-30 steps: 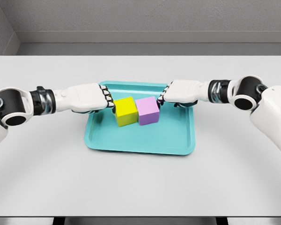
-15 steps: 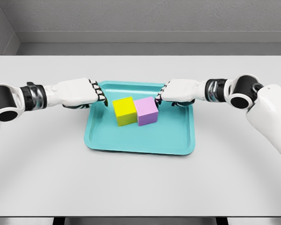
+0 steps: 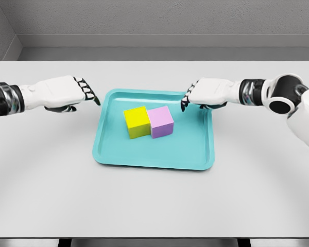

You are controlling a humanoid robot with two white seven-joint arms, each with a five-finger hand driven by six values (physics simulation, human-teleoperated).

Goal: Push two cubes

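A yellow cube point(image 3: 136, 121) and a purple cube point(image 3: 161, 121) are seen side by side, touching, in the middle of a teal tray point(image 3: 144, 154) on a light grey desk point(image 3: 154, 200). The yellow cube is on the left, the purple on the right. The left hand point(image 3: 62, 93) is held over the desk just left of the tray, fingers loosely curled, nothing grasped, apart from the cubes. The right hand point(image 3: 206, 94) is held over the tray's far right corner, fingers likewise bent down and empty, near the purple cube but not touching it.
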